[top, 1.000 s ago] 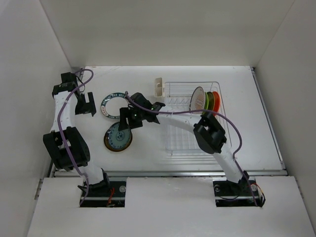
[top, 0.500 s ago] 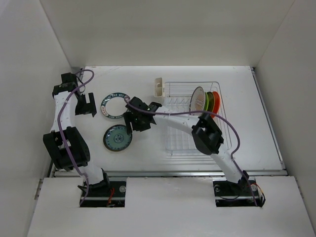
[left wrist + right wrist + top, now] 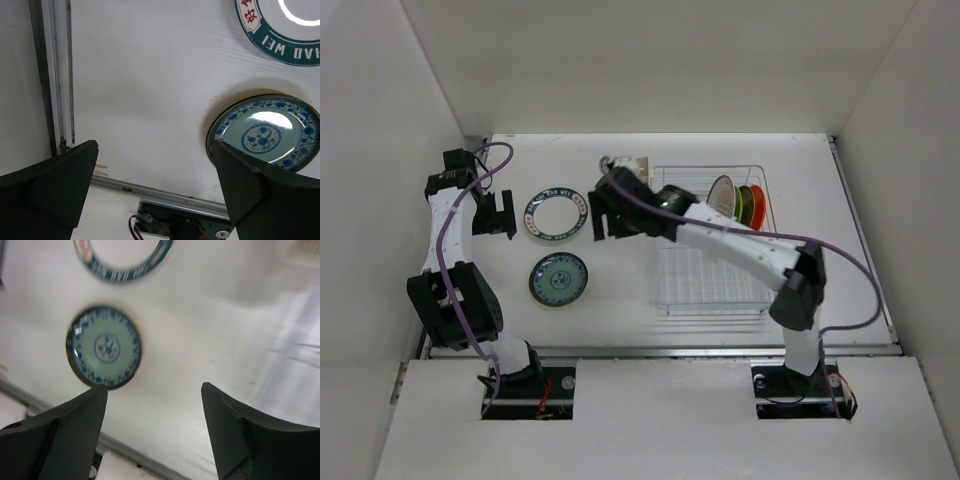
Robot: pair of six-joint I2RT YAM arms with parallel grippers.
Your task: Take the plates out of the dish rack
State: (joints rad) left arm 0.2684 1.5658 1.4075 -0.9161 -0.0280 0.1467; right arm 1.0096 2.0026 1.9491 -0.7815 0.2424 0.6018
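- Your rack [image 3: 712, 285] is a rectangular basket of thin pale wire on the right of the white table [image 3: 620, 310].
- Three round plates stand on edge at its far end: the orange-centred plate [image 3: 722, 198], the lime plate [image 3: 747, 203] and the orange plate [image 3: 758, 205].
- Two more lie flat on the table left of the rack. The glossy teal plate [image 3: 558, 279] is nearer you, and the rimmed plate [image 3: 556, 216], white with a dark teal band, lies beyond it, apart.
- Your left tool [image 3: 502, 213] is spread wide and empty, just left of the rimmed plate.
- Your right tool [image 3: 600, 215] also gapes with nothing between its fingers, between the rimmed plate and the rack.
- The left wrist view shows you most clearly the teal plate's blue floral pattern and the white lettering on the band.
- The right wrist view is blurred.
- Only the top view shows the racked plates.
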